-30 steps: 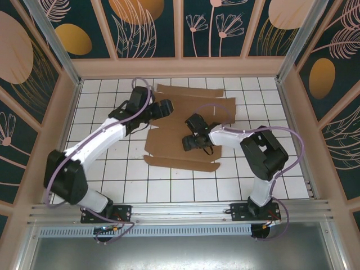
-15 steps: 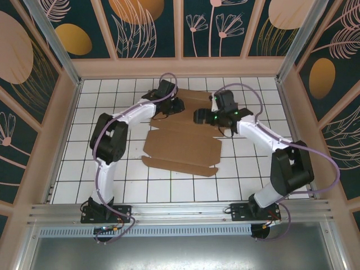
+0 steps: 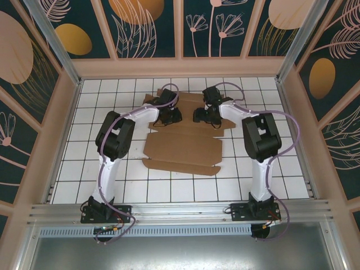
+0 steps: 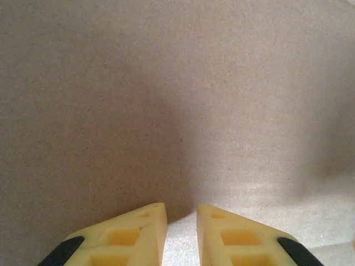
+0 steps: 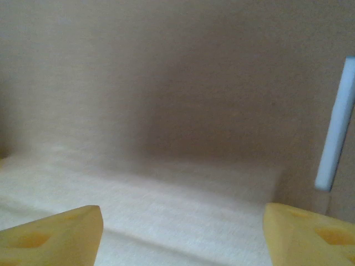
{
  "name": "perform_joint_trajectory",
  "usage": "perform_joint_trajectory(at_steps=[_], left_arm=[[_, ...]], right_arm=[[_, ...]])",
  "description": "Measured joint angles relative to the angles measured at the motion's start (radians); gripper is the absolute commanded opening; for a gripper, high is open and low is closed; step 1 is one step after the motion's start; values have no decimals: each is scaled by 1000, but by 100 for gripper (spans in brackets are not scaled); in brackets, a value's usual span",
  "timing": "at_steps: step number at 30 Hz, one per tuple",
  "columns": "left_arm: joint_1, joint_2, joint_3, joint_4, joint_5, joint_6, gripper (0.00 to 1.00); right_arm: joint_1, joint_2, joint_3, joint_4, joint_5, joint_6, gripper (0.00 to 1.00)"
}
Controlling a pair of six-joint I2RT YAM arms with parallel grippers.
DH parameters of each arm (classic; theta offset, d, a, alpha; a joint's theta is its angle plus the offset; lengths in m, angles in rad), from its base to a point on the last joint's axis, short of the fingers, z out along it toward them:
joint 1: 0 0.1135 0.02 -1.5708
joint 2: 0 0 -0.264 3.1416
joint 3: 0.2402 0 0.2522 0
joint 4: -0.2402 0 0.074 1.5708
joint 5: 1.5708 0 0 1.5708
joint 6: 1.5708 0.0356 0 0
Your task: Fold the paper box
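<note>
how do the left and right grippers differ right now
The left gripper's fingers are nearly together, a slim gap between them; the right gripper's stand wide apart. The left gripper faces plain cardboard; the right gripper has a pale slot in the cardboard to one side. Both have yellow fingers and sit low over the far part of the box, side by side.

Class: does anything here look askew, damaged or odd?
The paper box lies slightly skewed to the tile grid, and its near flap looks tilted up instead of lying flat. No tears or spills show.
</note>
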Motion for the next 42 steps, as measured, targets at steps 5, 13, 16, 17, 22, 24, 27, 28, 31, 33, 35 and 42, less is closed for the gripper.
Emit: perform_joint_trajectory(at_steps=[5, 13, 16, 17, 22, 24, 27, 28, 31, 33, 35, 42], left_arm=[[6, -2, 0, -2, -7, 0, 23], [43, 115, 213, -108, 8, 29, 27], [45, 138, 255, -129, 24, 43, 27], [45, 139, 259, -134, 31, 47, 27], [45, 139, 260, -148, 55, 68, 31], [45, 131, 254, -147, 50, 78, 34], [48, 86, 203, -145, 17, 84, 39], [52, 65, 176, -144, 12, 83, 40], [79, -61, 46, -120, 9, 68, 45], [106, -160, -48, -84, 19, 43, 49], [128, -241, -122, -52, 30, 21, 50], [156, -324, -272, -18, 61, -14, 43]], right_arm=[[2, 39, 34, -21, 37, -24, 68], [83, -102, -202, 100, 53, 12, 66], [159, -171, -296, 127, 38, 48, 66], [186, -192, -324, 138, 24, 62, 66], [243, -244, -396, 196, -91, 145, 67], [242, -257, -403, 200, -137, 176, 70], [237, -298, -407, 200, -165, 186, 77], [231, -335, -412, 208, -167, 182, 79], [198, -473, -448, 275, -156, 144, 81], [159, -548, -435, 298, -141, 85, 81], [123, -541, -373, 298, -137, 35, 82], [66, -262, -134, 211, -111, -131, 56]])
